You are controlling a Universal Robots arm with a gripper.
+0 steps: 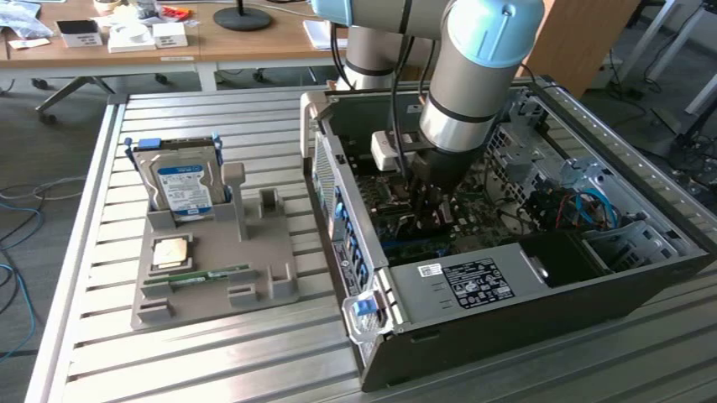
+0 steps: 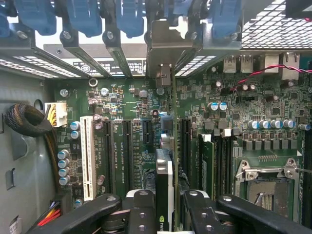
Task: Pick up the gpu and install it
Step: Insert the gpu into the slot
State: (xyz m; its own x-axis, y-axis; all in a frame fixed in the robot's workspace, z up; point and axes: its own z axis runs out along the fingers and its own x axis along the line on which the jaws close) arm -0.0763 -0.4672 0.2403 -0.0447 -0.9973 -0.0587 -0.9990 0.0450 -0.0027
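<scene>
GPU card (image 2: 165, 190), a thin board seen edge-on with a silvery metal end bracket (image 2: 162, 46), is clamped between the two black fingers (image 2: 139, 209) of the hand (image 2: 163, 214), inside the open dark grey computer case (image 1: 526, 315) and directly above the green motherboard (image 2: 243, 107). Judgement: hold the card upright and parallel to the long black expansion slots (image 2: 127, 151); seat the bracket in the rear opening. Room is tight: blue retention clips (image 2: 126, 17) crowd the bracket end, and the white slot (image 2: 88, 158) lies well to one side.

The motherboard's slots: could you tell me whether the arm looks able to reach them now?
Probably yes: the gripper holds the gpu edge-on just above the slots, with nothing between.
</scene>
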